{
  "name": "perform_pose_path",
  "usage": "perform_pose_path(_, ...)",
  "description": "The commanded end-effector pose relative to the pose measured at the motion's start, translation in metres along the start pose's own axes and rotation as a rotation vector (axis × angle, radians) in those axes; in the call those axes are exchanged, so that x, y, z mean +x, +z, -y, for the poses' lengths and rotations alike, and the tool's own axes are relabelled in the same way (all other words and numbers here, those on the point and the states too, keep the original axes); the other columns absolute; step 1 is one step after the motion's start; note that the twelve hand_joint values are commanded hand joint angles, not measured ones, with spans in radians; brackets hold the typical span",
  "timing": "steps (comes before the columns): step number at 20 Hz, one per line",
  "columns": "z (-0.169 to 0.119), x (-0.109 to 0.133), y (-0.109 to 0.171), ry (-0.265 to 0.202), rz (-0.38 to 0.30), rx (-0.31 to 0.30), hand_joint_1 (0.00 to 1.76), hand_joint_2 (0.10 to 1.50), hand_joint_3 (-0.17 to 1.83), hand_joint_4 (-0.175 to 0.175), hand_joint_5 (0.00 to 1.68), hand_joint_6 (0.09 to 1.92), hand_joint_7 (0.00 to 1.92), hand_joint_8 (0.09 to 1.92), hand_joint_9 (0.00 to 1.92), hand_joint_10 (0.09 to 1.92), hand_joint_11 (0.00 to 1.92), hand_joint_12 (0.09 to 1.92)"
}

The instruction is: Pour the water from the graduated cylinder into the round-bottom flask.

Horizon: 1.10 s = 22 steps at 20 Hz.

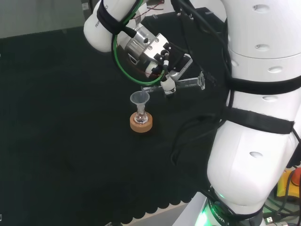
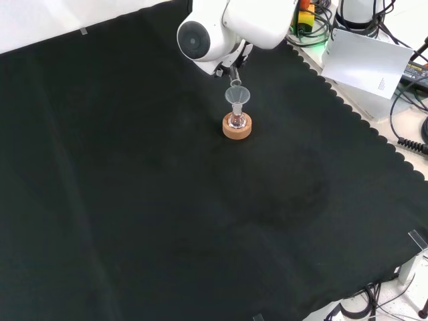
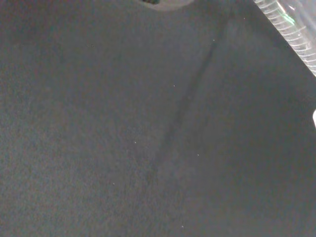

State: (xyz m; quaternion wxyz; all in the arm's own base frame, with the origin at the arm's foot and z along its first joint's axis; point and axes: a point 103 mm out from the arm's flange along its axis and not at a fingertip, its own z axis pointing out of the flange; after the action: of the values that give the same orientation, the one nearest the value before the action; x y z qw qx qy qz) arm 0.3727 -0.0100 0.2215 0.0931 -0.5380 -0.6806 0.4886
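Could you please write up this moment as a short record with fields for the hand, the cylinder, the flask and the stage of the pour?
hand: hand curled round the graduated cylinder, above the cloth
cylinder: tipped close to level, mouth end just over the funnel
flask: small round-bottom flask upright on a cork ring, funnel in its neck
surface: black cloth
stage: pouring position; no stream of water can be made out

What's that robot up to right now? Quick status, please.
Hand shut on graduated cylinder, tipped near level. Its mouth sits over funnel in flask on cork stand. Nothing in the way.
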Motion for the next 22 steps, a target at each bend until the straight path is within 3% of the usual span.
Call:
perform_pose_path(1,-0.004,-0.005,0.003,-0.034,-0.068,-0.028,1.15,1.13,-0.01,-0.175,0.97,1.03,1.28,0.28,1.46,0.09,1.32,0.69)
perform_pose_path(9,-0.004,-0.022,0.01,-0.124,-0.261,-0.155,1.15,1.13,-0.01,-0.175,0.97,1.04,1.28,0.28,1.46,0.09,1.32,0.68)
perform_pose_path(11,-0.004,-0.024,0.011,-0.13,-0.278,-0.172,1.15,1.13,-0.01,-0.175,0.97,1.04,1.28,0.28,1.46,0.09,1.32,0.68)
perform_pose_path(22,-0.008,-0.031,0.008,-0.197,-0.434,-0.395,1.15,1.13,-0.01,-0.175,0.97,1.04,1.28,0.27,1.45,0.09,1.32,0.68)
